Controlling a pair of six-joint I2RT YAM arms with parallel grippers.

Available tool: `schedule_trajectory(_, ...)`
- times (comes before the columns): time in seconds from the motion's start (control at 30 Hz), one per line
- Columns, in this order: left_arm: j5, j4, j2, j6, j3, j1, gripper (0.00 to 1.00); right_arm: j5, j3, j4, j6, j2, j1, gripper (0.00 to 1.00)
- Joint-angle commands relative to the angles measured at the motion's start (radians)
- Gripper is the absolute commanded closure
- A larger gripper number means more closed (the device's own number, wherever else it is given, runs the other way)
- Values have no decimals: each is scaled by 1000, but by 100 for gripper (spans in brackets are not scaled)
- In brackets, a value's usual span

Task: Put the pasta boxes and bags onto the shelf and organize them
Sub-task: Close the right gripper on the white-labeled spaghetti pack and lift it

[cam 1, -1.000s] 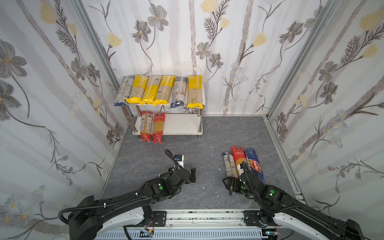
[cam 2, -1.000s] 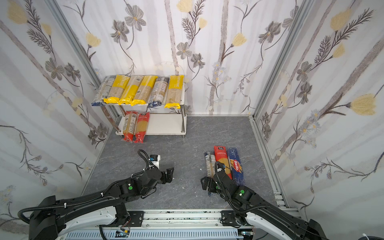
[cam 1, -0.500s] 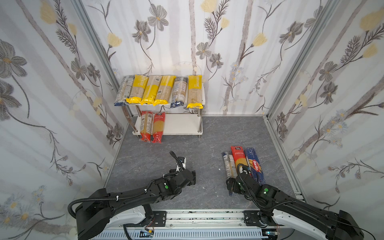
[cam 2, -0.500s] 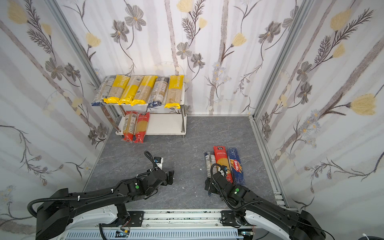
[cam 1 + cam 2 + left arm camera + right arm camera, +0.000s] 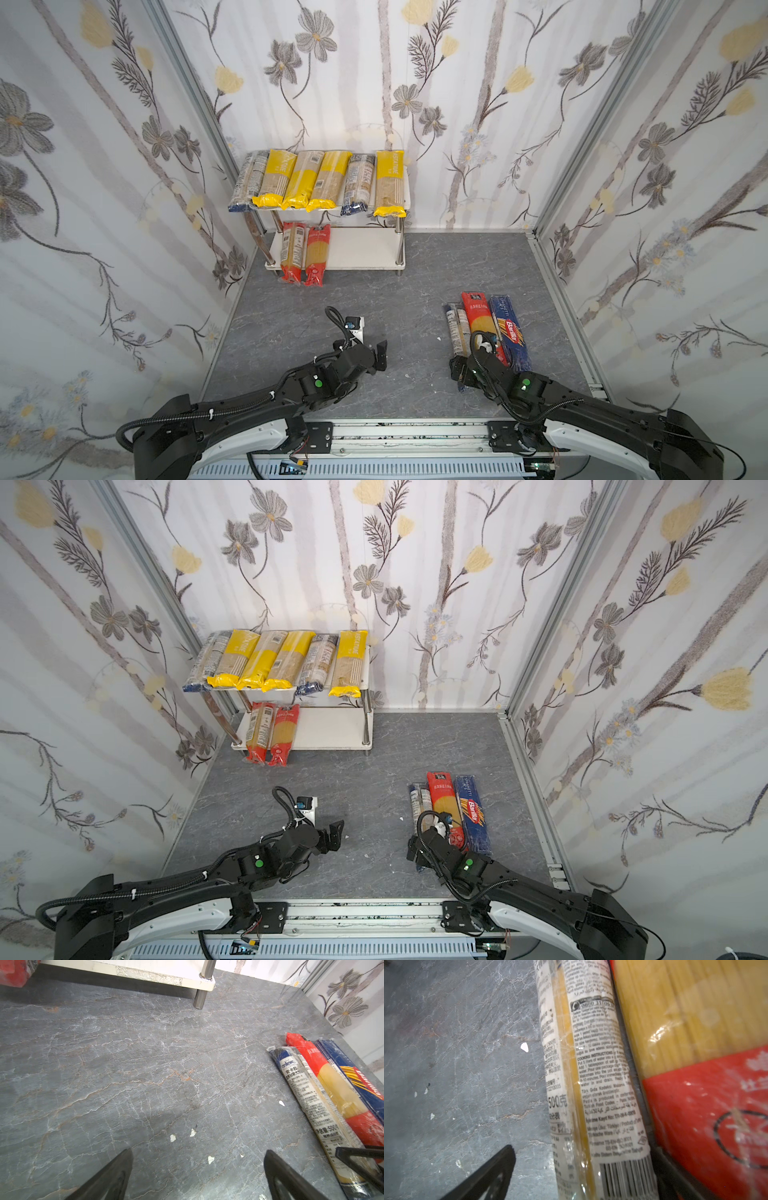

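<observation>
Right wrist view: right gripper (image 5: pixel 583 1149) with jaws spread wide to either side of a white-labelled pack (image 5: pixel 591 1084) of spaghetti lying on the grey floor (image 5: pixel 456 1053). One finger (image 5: pixel 500 1159) hangs over bare floor on the pack's outer side. Its partner sits in the dark gap between this pack and the red-ended pack (image 5: pixel 695 1105) that lies just outside that jaw. Whether either finger touches the wrapper cannot be told; nothing is pinched. Left wrist view: left gripper (image 5: pixel 198 1151), jaws equally spread, with only bare floor and a few white flecks (image 5: pixel 172 1138) between and just ahead of them. Outside one jaw lie the three loose packs side by side, touching along their length, the Barilla pack (image 5: pixel 349 1064) farthest from that jaw. Well ahead of the jaws stands a corner post of the shelf (image 5: pixel 158 975). Both top views: the shelf, set against the back wall, lies well ahead of both grippers. A row of six packs (image 5: pixel 320 178) covers its top, and a pair of red packs (image 5: pixel 301 255) rests on its lower board (image 5: pixel 361 249), their near ends overhanging the edge toward the jaws.
</observation>
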Motion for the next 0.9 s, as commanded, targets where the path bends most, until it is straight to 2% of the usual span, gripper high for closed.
schedule_trajectory(0.0,9,7,-75,-19,-33,1,0,-95,6,-42,83,81,32,0)
schedule_trajectory(0.27,24,-35,-197,-42,-66,0,0,-78,70,9,127,351,105,1)
schedule_trajectory(0.33,25,-47,-215,-45,-68,2,0,-84,72,36,135,394,116,5)
schedule_trajectory(0.37,26,-54,-222,-47,-68,2,0,-87,73,45,138,409,119,9)
schedule_trajectory(0.5,29,-76,-262,-51,-75,2,0,-79,87,49,154,447,135,43)
schedule_trajectory(0.6,24,-95,-299,-53,-84,2,0,-74,112,41,152,442,150,58)
schedule_trajectory(0.77,28,-127,-341,-60,-86,2,0,-63,166,24,132,406,153,69)
schedule_trajectory(0.87,14,-140,-358,-61,-87,2,0,-74,194,42,109,392,153,70)
